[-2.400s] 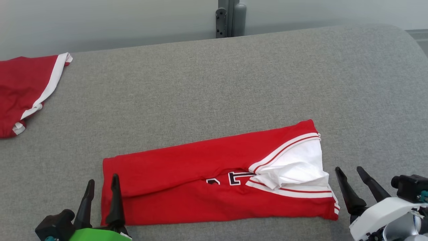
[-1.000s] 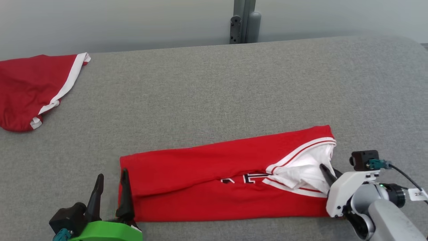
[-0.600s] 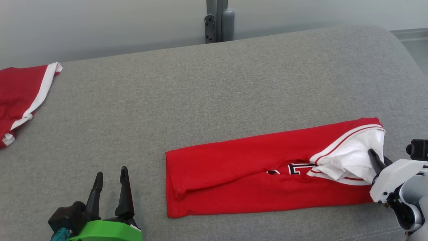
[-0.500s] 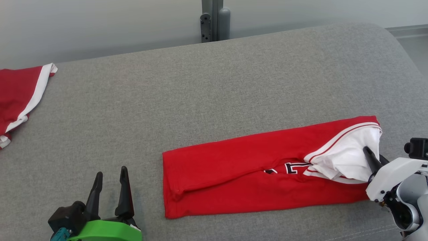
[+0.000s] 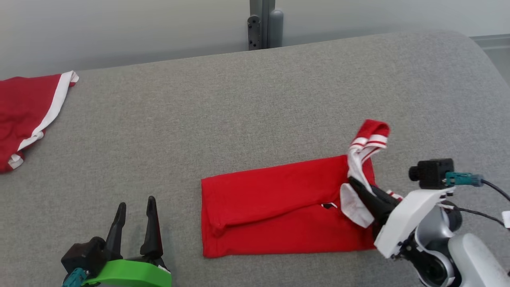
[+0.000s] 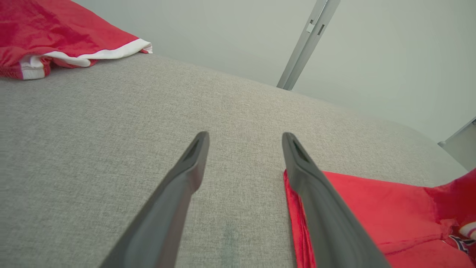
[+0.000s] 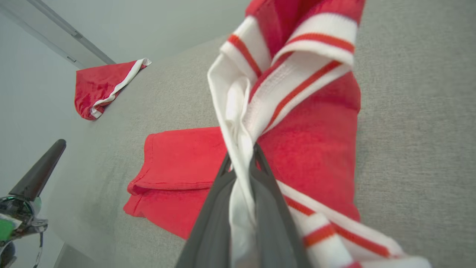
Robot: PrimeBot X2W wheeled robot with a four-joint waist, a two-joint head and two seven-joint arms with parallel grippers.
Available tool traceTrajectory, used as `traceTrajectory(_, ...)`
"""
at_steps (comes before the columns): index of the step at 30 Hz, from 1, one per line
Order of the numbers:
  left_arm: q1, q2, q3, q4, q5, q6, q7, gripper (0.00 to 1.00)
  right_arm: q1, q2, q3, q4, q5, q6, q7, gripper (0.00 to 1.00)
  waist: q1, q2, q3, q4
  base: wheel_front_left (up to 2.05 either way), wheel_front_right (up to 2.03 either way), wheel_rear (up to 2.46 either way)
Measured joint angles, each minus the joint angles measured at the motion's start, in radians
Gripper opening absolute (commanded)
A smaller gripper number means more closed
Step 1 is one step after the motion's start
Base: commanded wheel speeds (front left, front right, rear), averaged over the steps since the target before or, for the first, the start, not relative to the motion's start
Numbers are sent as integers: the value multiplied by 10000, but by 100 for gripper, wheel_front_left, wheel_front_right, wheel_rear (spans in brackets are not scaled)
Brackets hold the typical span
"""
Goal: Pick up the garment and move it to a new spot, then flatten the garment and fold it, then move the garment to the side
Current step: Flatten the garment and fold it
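Right gripper pinches the shirt by its white end, left gripper sits spread; best carry it across low so edges match

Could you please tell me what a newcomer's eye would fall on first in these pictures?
The folded red jersey lies centre-right on the grey upholstered surface, its white-striped end pinched up by the right gripper, jaws shut. A second red garment lies at the far left, and the left gripper hovers open at lower left.
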State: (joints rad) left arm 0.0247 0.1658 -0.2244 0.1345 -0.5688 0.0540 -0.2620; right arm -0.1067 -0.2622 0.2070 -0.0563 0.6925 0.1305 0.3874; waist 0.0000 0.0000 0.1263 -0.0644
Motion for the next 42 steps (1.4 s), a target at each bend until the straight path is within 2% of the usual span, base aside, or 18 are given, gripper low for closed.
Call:
traceTrajectory(4,-15,-12,-35,19,-2,-12,2,100,-33,378,1020,-261,305,0,293,0,0,0,5,252,0,0,0)
traceTrajectory(8,-95,-40,-92,35,-10,-27,12,100,-410,779,1839,54,380,0,309,0,0,0,15,527,0,0,0)
traceTrajectory(14,-156,-65,-134,92,-12,-59,12,100,-1181,1400,2685,1313,539,0,-111,0,0,0,45,969,0,0,0)
traceTrajectory(27,-188,-194,-313,297,-6,-142,10,100,-2665,1985,3463,4380,953,0,-1195,0,0,0,-14,1831,0,0,0)
traceTrajectory(28,-188,-198,-326,309,4,-144,10,100,-2754,2006,3521,4571,957,0,-1292,10,0,0,-23,1875,0,0,0)
traceTrajectory(29,-188,-203,-337,318,6,-144,10,100,-2839,2031,3565,4734,982,0,-1384,38,0,0,-31,1913,0,0,0)
traceTrajectory(30,-188,-209,-347,330,8,-144,10,100,-2924,2054,3611,4893,1022,0,-1469,98,0,0,-40,1947,0,0,0)
traceTrajectory(31,-188,-217,-360,334,10,-144,10,100,-2993,2075,3649,5018,1085,0,-1559,100,0,-1,-49,1976,0,0,0)
traceTrajectory(42,-130,-201,-368,401,35,-159,6,100,-3544,2128,4067,5359,1906,0,-2765,100,0,0,-219,1900,0,0,0)
